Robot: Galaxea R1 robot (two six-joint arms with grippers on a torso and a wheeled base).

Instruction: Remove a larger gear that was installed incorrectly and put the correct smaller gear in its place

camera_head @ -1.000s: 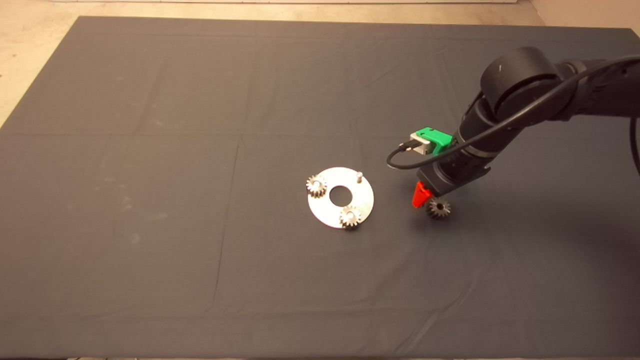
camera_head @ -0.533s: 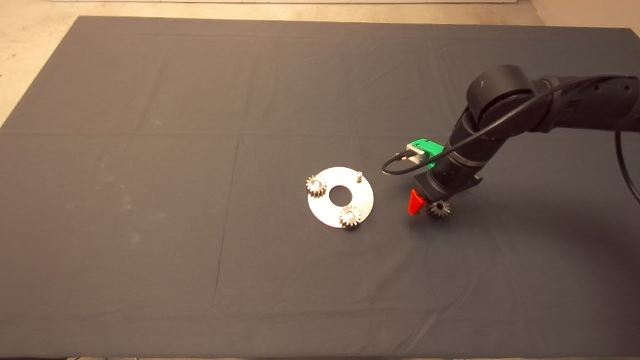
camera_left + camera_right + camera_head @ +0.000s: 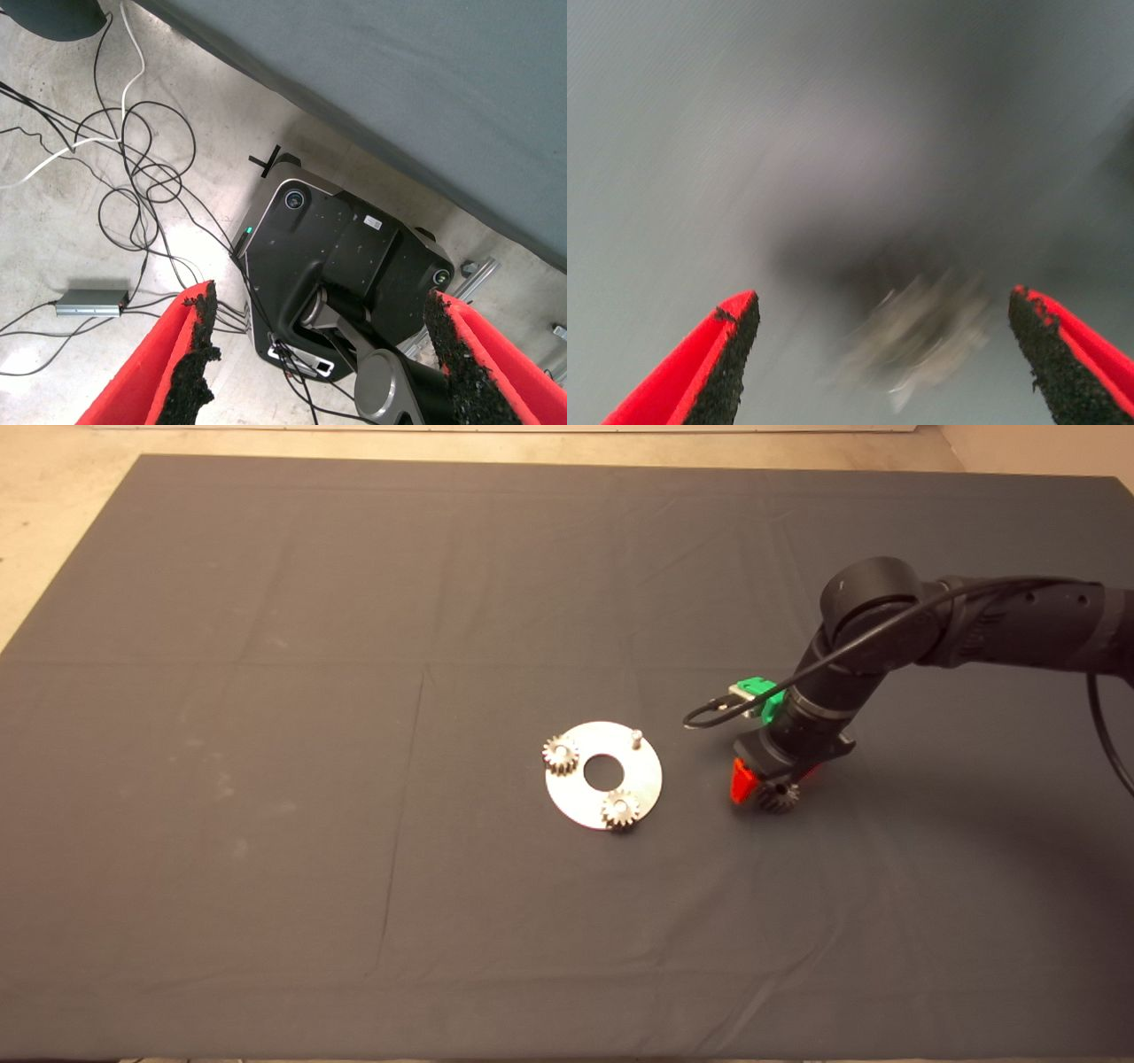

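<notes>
One plate [image 3: 642, 784] pin [image 3: 635, 736] stands bare; my spread right gripper [image 3: 764, 786], right of centre, straddles the smaller gear [image 3: 779, 797], ungrasped.

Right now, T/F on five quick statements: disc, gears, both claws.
1. The right claw is open, with the smaller gear lying on the mat between its red fingers. True.
2. Three gears sit on the round metal plate. False: only two pale gears are on it.
3. One pin on the plate stands bare. True.
4. The left claw is working over the plate. False: it is open and off the mat, its wrist view showing floor cables and the robot base.
5. The smaller gear is lifted clear of the mat. False: it rests on it.
</notes>
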